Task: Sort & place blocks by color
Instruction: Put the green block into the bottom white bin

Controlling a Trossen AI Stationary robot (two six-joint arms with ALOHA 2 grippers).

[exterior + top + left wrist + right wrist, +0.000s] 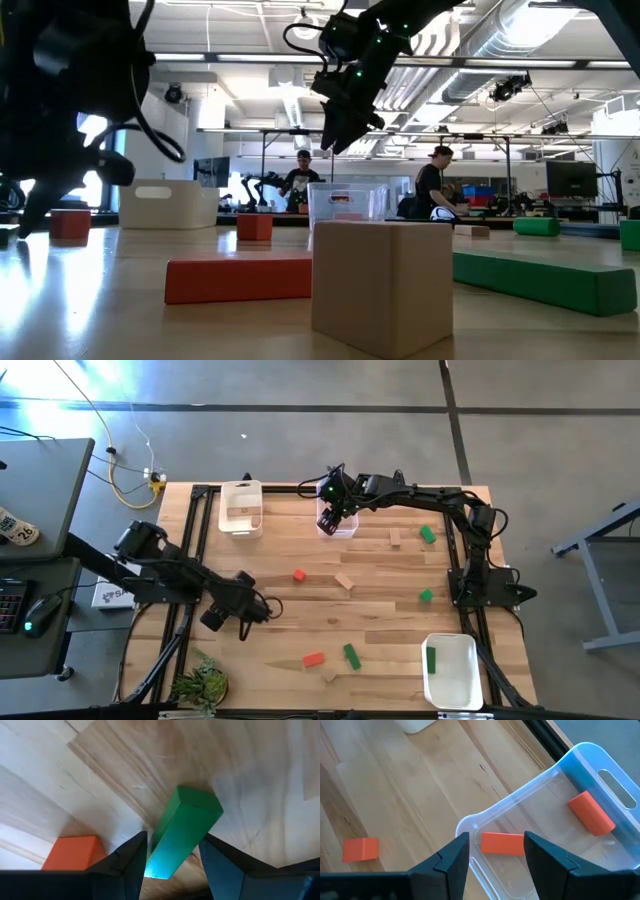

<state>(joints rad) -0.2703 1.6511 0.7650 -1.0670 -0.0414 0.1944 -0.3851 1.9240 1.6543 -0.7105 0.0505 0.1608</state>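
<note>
My left gripper is over the near-left part of the table, part open around a green bar block. A red block lies on the wood just beside it. My right gripper hangs open above the clear bin at the far middle. Two red blocks lie on that bin's floor, none between the fingers. Loose blocks on the table include a red cube, a red bar, a green bar and wood pieces. My left gripper has the green bar between its two part-open fingers, which stand beside its long side faces near the end closest to the wrist. The fingers lie across the bar. The bar points away from the wrist toward the table, and its far end shows free.
A white bin with a wood block stands at the far left. Another white bin with a green block is at the near right. Green cubes lie on the right side. A small plant occupies the near-left corner.
</note>
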